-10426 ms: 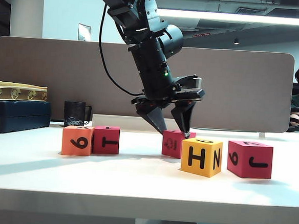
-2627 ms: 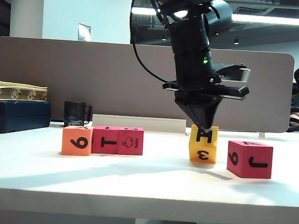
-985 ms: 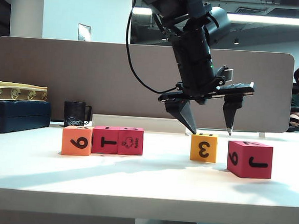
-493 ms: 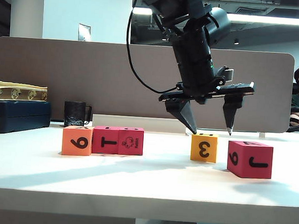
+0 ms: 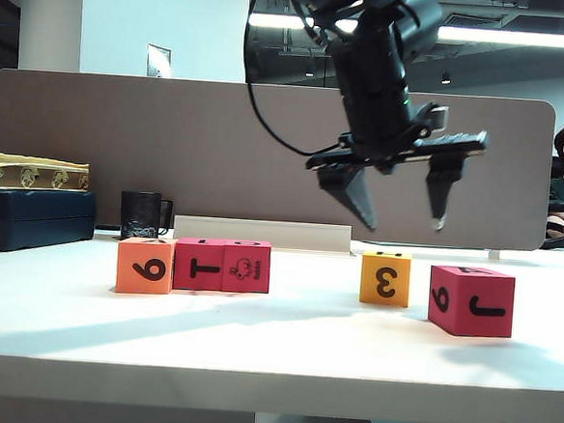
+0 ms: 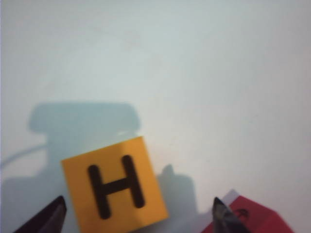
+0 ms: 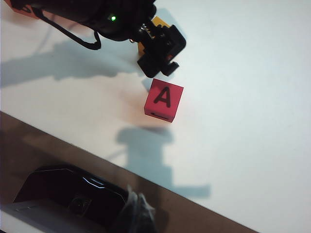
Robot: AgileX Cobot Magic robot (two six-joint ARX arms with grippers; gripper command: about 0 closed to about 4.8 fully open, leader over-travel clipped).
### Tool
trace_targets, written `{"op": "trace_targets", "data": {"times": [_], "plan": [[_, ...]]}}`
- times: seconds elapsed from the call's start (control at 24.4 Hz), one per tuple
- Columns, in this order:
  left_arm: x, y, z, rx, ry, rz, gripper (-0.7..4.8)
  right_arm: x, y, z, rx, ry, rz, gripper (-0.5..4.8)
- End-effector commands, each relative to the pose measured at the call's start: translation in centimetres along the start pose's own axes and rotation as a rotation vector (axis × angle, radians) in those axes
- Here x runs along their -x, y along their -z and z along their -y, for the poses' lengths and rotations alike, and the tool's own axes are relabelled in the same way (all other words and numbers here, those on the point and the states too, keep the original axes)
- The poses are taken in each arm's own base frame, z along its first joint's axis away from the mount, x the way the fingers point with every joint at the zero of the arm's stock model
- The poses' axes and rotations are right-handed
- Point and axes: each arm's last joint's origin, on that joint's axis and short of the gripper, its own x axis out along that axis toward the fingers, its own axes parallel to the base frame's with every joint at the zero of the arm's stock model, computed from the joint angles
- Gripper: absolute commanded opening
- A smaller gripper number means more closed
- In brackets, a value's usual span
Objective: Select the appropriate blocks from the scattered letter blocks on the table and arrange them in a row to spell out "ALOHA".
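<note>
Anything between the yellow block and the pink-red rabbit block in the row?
Nothing: in the exterior view only bare table lies between the yellow block and the rabbit block.

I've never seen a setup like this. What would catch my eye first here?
Probably the big black arm with its left gripper hanging open in the air just above a yellow block on the white table; from above that block shows an H. To its left sits a tidy row of an orange block and two pink-red blocks; another pink-red block, with an A on top, stands alone at the right.
</note>
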Motion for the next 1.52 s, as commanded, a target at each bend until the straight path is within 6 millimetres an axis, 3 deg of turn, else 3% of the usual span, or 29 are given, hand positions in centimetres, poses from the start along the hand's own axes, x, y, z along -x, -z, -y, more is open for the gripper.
{"op": "trace_targets", "data": {"times": [0.04, 0.74, 0.9, 1.11, 1.52], "plan": [[0.3, -0.1, -0.5, 0.002, -0.020, -0.002, 4.62, 0.1, -0.1, 0.0, -0.004, -0.002, 0.016, -0.07], [-1.8, 0.9, -0.8, 0.030, -0.035, -0.069, 4.69, 0.1, 0.0, 0.0, -0.003, -0.002, 0.012, -0.07], [-1.8, 0.9, -0.8, 0.031, -0.034, -0.064, 4.47, 0.1, -0.1, 0.0, -0.003, -0.003, 0.013, -0.07], [-1.8, 0.8, -0.7, 0.032, -0.032, -0.056, 3.65, 0.1, -0.1, 0.0, -0.003, -0.003, 0.013, -0.07], [-3.0, 1.4, -0.8, 0.030, -0.035, -0.091, 3.62, 0.1, 0.0, 0.0, -0.003, -0.003, 0.012, -0.07]]}}
